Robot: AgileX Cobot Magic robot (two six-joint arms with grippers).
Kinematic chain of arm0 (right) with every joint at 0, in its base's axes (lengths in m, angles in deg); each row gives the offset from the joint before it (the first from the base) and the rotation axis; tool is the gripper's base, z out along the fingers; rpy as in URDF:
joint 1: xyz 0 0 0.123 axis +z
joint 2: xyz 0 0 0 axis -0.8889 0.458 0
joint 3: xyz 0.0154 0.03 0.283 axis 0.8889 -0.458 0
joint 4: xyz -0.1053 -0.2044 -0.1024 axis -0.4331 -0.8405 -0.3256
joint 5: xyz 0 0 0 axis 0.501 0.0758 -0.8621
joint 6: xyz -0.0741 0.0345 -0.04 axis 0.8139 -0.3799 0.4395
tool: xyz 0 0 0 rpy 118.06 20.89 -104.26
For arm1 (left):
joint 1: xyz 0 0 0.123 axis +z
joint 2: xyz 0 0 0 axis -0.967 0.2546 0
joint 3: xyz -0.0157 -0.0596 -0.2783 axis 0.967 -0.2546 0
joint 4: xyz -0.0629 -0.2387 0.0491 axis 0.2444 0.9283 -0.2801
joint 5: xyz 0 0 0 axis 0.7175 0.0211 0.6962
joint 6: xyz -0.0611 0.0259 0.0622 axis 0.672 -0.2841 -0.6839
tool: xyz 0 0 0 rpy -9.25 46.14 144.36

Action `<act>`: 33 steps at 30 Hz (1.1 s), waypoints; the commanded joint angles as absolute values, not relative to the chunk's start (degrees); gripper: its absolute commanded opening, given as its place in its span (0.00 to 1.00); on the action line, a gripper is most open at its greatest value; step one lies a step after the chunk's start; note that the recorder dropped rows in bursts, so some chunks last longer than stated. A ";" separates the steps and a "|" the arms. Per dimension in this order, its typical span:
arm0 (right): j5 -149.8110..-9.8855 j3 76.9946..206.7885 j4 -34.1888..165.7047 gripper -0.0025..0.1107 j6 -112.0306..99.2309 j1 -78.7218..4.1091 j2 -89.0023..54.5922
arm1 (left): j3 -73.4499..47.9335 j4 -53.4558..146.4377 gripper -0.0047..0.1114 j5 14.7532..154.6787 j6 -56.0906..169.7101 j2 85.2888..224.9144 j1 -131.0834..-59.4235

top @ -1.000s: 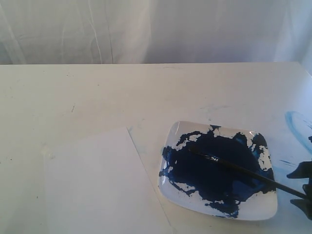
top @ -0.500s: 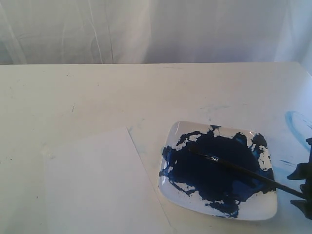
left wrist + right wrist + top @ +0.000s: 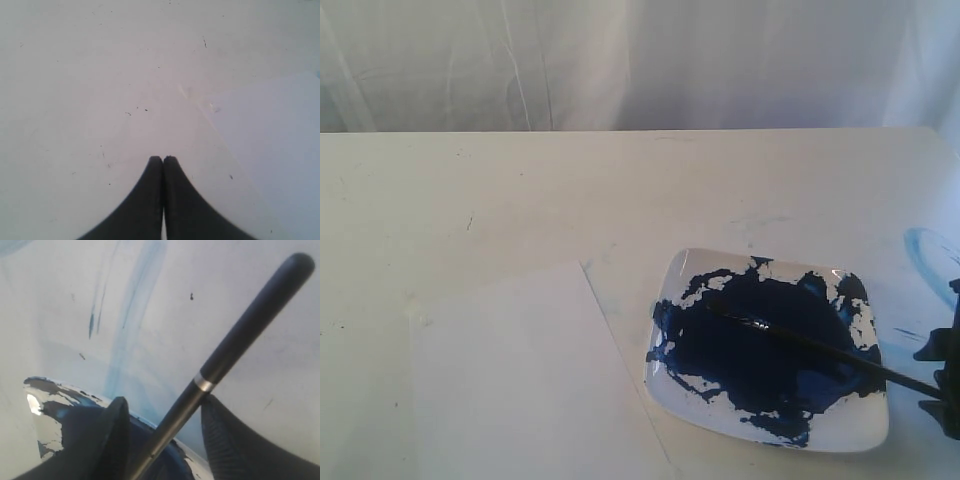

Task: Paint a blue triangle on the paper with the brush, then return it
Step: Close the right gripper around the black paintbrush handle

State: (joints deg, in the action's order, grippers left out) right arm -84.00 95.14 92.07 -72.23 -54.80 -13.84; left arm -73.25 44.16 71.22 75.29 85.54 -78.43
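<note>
The paper [image 3: 520,380] lies blank, well apart from the right pincer [image 3: 164,402], which stands open, jaws either side of the brush [image 3: 820,350] handle (bristles in paint on the plate [image 3: 860,437]). Left pincer [image 3: 163,160] closed, empty. All 3 steps remain: grip, paint, return

Looked to me like a robot lab or staged test bench, not a home. I saw a plain off-white table [image 3: 620,190] and a white cloth backdrop [image 3: 620,60] hung behind the plate [image 3: 840,432]. Pale-blue paint smears [image 3: 923,247] stained the tabletop right of the plate, with blank paper [image 3: 520,380] left of it. Couldn't tell the room beyond.
</note>
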 commanded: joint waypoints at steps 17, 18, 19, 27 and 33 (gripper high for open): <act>-75.04 96.61 91.85 0.36 -76.54 -50.73 -7.45 | -73.45 44.30 0.04 71.43 75.40 85.29 -78.70; -75.04 96.61 91.85 0.36 -76.72 -50.73 -7.45 | -73.45 44.30 0.04 71.43 75.40 85.29 -78.70; -75.04 96.61 91.85 0.36 -76.93 -50.73 -7.45 | -73.45 44.30 0.04 71.43 75.40 85.29 -78.70; -75.04 96.61 93.18 0.36 -76.93 -50.73 -7.45 | -73.45 44.30 0.04 71.43 75.40 85.29 -78.70; -75.04 96.61 94.37 0.36 -76.93 -50.73 -7.45 | -73.45 44.30 0.04 71.43 75.40 85.29 -78.70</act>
